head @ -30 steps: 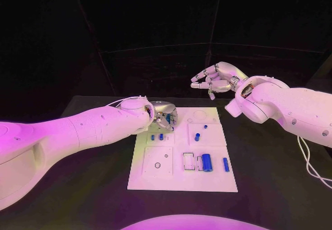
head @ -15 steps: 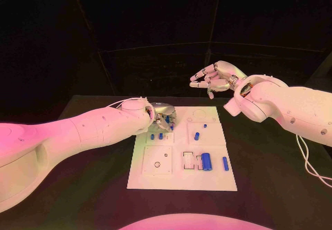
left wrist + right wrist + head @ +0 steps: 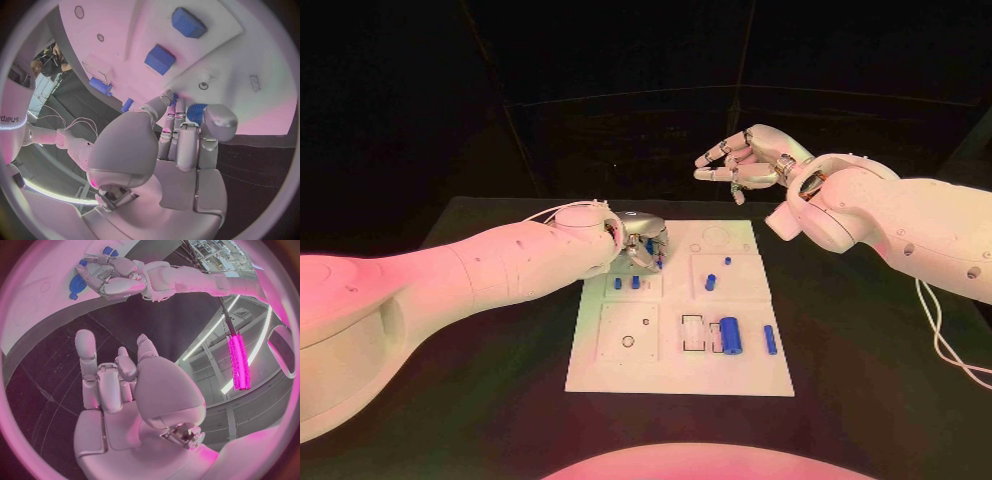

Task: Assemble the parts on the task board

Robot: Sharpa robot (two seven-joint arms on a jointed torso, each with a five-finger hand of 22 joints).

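Note:
The white task board (image 3: 678,372) lies in the middle of the black table. My left hand (image 3: 643,243) hovers low over its far left corner, fingers curled in, and pinches a small blue part (image 3: 195,112) between thumb and fingertips. Two short blue parts (image 3: 626,284) sit just in front of that hand. A slim blue peg (image 3: 711,283) and a tiny one (image 3: 727,263) lie further right. A thick blue cylinder (image 3: 730,335) and a thin pin (image 3: 769,340) rest near the board's right side. My right hand (image 3: 744,164) hangs high beyond the far edge, fingers apart, holding nothing.
Black table (image 3: 473,400) surrounds the board on all sides. An empty black-outlined slot (image 3: 692,335) lies beside the thick cylinder. Round holes mark the near left panel (image 3: 629,343). A white cable (image 3: 943,340) hangs from my right arm over the table's right side.
My right hand has not moved, still raised. The left hand stays over the far left corner of the board.

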